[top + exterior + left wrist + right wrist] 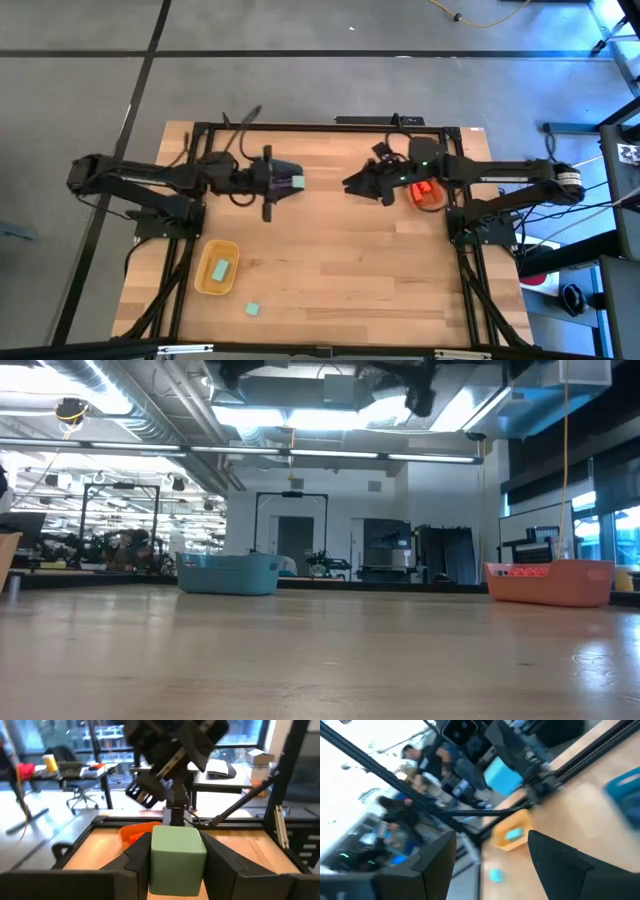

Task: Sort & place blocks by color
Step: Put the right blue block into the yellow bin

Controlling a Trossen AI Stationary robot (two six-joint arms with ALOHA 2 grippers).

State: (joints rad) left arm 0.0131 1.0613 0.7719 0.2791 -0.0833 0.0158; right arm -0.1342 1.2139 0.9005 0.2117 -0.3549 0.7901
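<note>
My left gripper (pixel 288 182) is shut on a mint-green block (pixel 177 855) and holds it high above the middle of the table, pointing level toward the right side. My right gripper (pixel 350 185) faces it from the right, a short gap away, open with nothing between its fingers (pixel 435 865). A second green block (pixel 221 267) lies inside the yellow tub (pixel 205 285). A third (pixel 254 309) rests flat on the bare table near the front edge. Red blocks (pixel 424 188) lie in the orange tub (pixel 435 203) under the right arm. My left gripper pinches the mint-green block by two opposite side faces (pixel 156 865) between its two fingers. The fingers come in level from the table's left. The block sits upright in the hold, its front face toward the right arm, lifted clear of the table.
A blue tub (pixel 228 573) stands at the far left of the table and the orange tub (pixel 550 582) at the far right. The black frame rails (pixel 330 127) run round the table top. Bare wood (pixel 340 270) lies between the tubs.
</note>
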